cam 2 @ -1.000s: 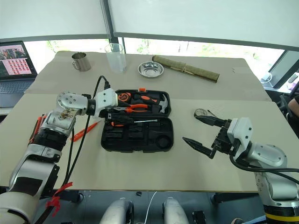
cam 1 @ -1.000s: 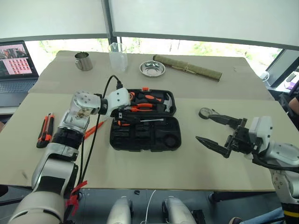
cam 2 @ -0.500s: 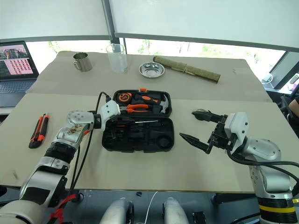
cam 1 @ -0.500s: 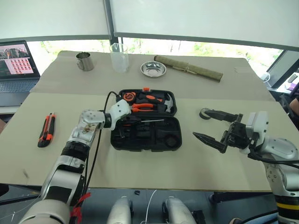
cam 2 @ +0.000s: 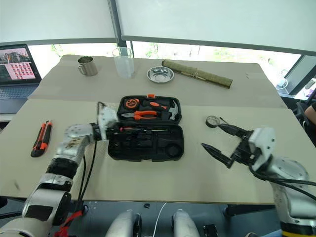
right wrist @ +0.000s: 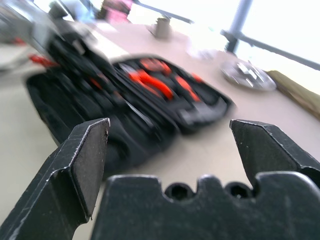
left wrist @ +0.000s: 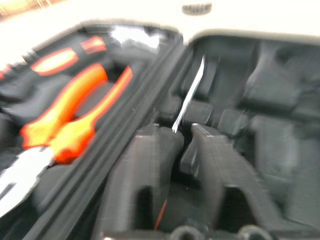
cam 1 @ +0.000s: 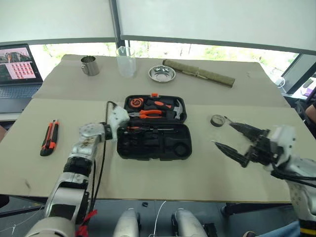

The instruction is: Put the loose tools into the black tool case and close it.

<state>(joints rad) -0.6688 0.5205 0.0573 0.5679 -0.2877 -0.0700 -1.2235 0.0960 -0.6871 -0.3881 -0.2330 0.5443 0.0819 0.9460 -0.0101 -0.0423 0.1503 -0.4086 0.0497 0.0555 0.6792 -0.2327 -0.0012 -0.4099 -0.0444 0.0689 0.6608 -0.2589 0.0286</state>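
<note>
The black tool case (cam 1: 153,143) lies open at the table's middle, with pliers, a hammer and a tape measure in its far half. A screwdriver (cam 1: 150,129) rests in the near half; its steel shaft (left wrist: 187,100) runs out from between my left fingers. My left gripper (cam 1: 122,129) sits at the case's left edge, its fingers (left wrist: 155,150) a little apart, so it is open. The utility knife (cam 1: 49,137) lies far left on the table. A small dark tape roll (cam 1: 216,120) lies right of the case, just beyond my right gripper (cam 1: 223,134), which is wide open and empty.
Along the far side stand a laptop (cam 1: 17,64), a metal mug (cam 1: 89,65), a clear cup (cam 1: 126,60), a steel bowl (cam 1: 161,73) and a rolled olive mat (cam 1: 197,72). The table's front edge runs just below both arms.
My left gripper has drawn back to the case's left edge and its fingers have parted. My right gripper has drifted right and slightly lower, still wide open.
</note>
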